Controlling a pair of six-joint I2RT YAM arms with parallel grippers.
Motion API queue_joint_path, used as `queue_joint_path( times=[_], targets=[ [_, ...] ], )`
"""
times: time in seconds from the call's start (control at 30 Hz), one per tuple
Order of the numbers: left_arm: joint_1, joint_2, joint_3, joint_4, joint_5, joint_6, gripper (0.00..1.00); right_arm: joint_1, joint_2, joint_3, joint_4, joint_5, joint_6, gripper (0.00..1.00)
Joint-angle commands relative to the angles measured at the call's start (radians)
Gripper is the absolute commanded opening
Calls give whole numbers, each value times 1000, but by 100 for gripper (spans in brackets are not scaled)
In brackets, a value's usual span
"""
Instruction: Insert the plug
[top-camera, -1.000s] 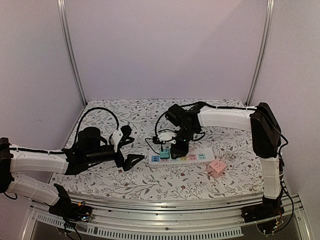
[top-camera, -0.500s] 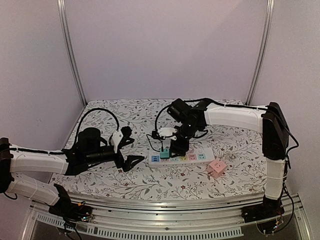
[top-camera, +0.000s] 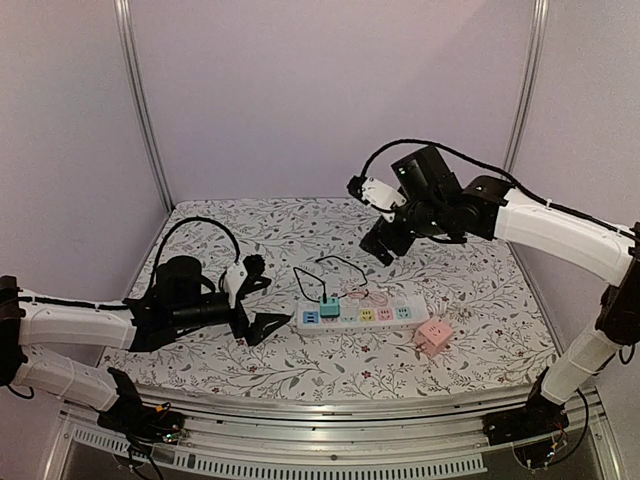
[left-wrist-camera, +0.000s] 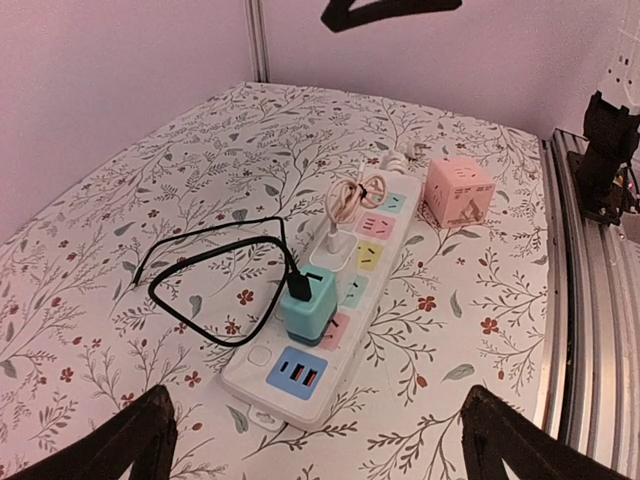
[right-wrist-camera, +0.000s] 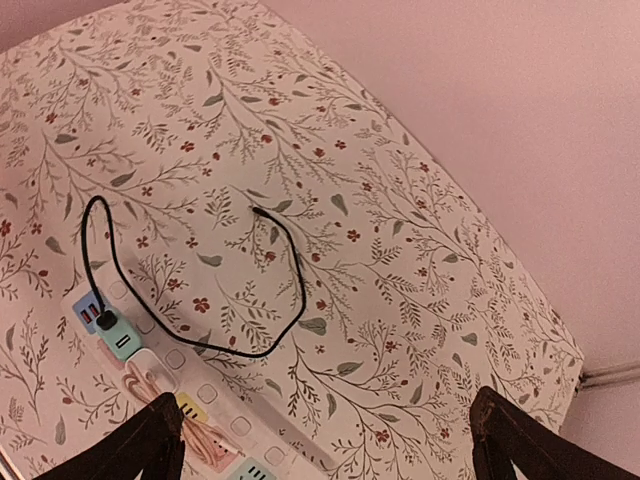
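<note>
Top external view, and the flowered worktop (top-camera: 220, 225) fills the floor of the cell. The white power strip (top-camera: 365, 314) lies across its middle.

The right end effector (top-camera: 380, 245) hangs high above the strip. Its fingers are spread wide and hold nothing: the right wrist view shows only cloth and strip between them. The left end effector (top-camera: 275, 292) sits low just off the strip's near end, jaws also wide apart and empty.

The pink cube socket (top-camera: 434, 336) rests on the cloth beside the far end of the strip, not touching it.

Now the star of the show, the teal plug (left-wrist-camera: 308, 303). The left wrist view has it standing upright in the socket next to the blue USB panel, and it looks pushed home. I'd call the insertion as good as done.

How would it handle? It's a small hard plastic block, surely light, with smooth faces that could slip under a loose pinch. The place to take it is across two opposite flat sides, above the strip's face, pressing straight down.

Last and thinnest, its black cable (right-wrist-camera: 302, 290) loops limp across the cloth. That's no handle, and tugging it would only tilt the plug.
</note>
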Motion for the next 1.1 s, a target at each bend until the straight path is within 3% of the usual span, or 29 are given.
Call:
queue_joint_path(
  times=[0.0, 0.1, 0.23, 0.33, 0.67, 1.07],
  targets=[
    [-26, -9, -5, 24, 8, 0, 99, -23, -159, -107, 106, 441, 464, 99],
    [-34, -9, -7, 33, 10, -5, 99, -55, -268, -192, 21, 486, 726, 99],
    [-39, -12, -14, 41, 6, -11, 100, -97, -304, -171, -360, 508, 1153, 99],
    [-39, -13, -23, 50, 7, -19, 99, -100, -307, -197, -527, 459, 1397, 99],
    [-47, -30, -61, 85, 9, -50, 99, -101, -209, -381, -547, 172, 1757, 99],
    [-47, -49, -86, 94, -5, -62, 99, -99, -27, -409, -401, -31, 1854, 99]
  ],
)
